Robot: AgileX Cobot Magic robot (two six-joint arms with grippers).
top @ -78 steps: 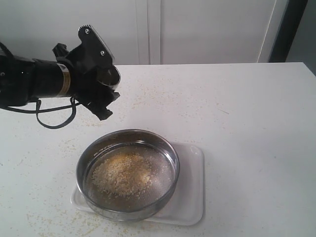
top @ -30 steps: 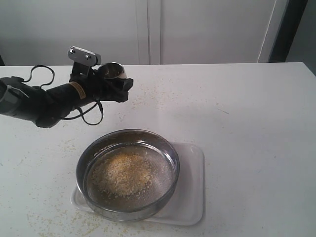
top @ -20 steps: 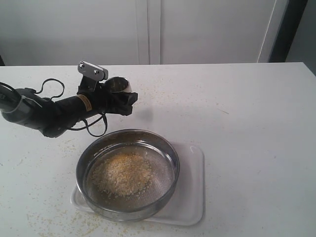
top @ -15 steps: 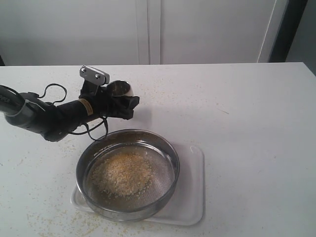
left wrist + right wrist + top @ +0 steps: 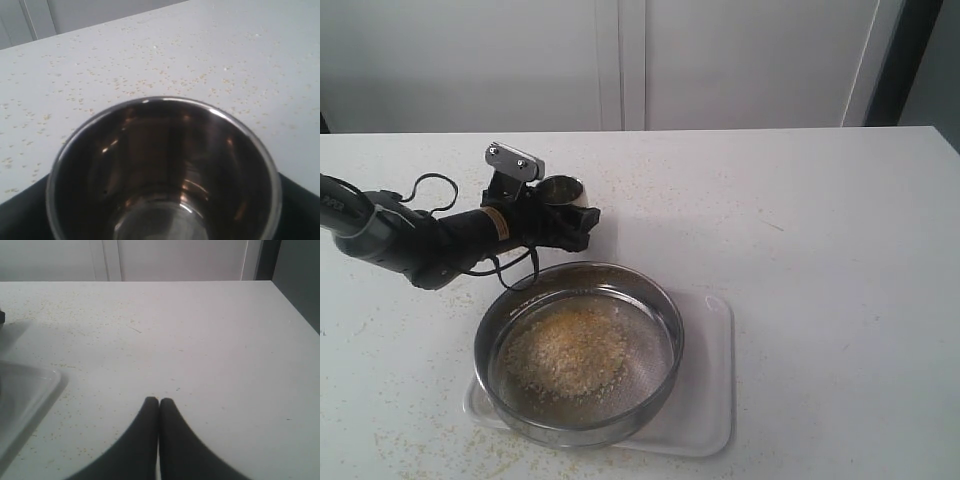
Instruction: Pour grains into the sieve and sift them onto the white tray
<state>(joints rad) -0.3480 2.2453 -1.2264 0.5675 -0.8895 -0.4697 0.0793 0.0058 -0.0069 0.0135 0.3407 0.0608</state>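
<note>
Left wrist view: the left gripper (image 5: pixel 572 205) has its dark fingers on either side of a small steel cup (image 5: pixel 165 170), which stands upright with its mouth up and its polished bottom showing. The jaws sit wide around the cup; I cannot tell whether they press on its wall or stand just clear of it.

Exterior view: the cup sits low over the table (image 5: pixel 820 250), just behind the sieve (image 5: pixel 570 425), slightly left of its middle. The arm's black cable (image 5: pixel 430 185) loops beside the wrist.

The sieve rests on the left part of the white tray (image 5: pixel 710 400), with its rim overhanging the tray's left edge. The grains (image 5: pixel 565 350) lie in a pale heap on the mesh, left of centre. Loose specks (image 5: pixel 125 80) are scattered over the table around cup and tray.

Right wrist view: the right gripper (image 5: pixel 159 400) has its fingers pressed together on nothing, well above bare table well to the right of the tray, one corner of which shows.
</note>
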